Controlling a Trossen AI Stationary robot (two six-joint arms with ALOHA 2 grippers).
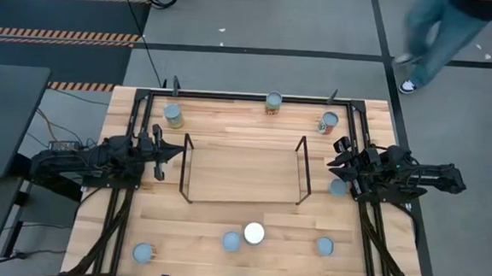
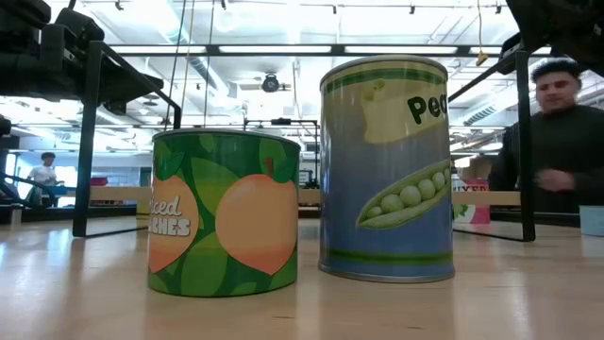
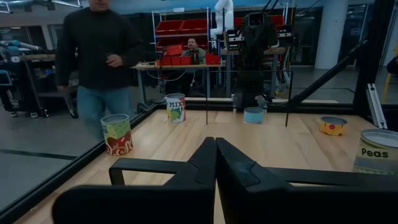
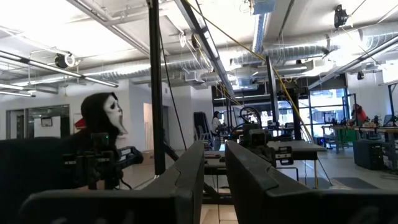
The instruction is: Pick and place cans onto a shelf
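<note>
Eight cans stand upright on the wooden table around the shelf (image 1: 242,174), a low light-wood platform with black wire end frames in the table's middle. Three cans stand at the far side (image 1: 172,114) (image 1: 273,102) (image 1: 328,122) and one at the right (image 1: 338,187). Several stand at the near side, among them a white-lidded can (image 1: 254,233). The low view shows a peaches can (image 2: 225,212) and a peas can (image 2: 385,170) up close. My left gripper (image 1: 177,149) is shut and empty, left of the shelf (image 3: 216,155). My right gripper (image 1: 334,160) is open and empty, right of it (image 4: 215,163).
A black rail frame (image 1: 146,93) runs round the table's edges. The shelf top is bare. A person walks beyond the far right corner (image 1: 441,34), and people show behind the table in the low view (image 2: 557,142) and the left wrist view (image 3: 99,56).
</note>
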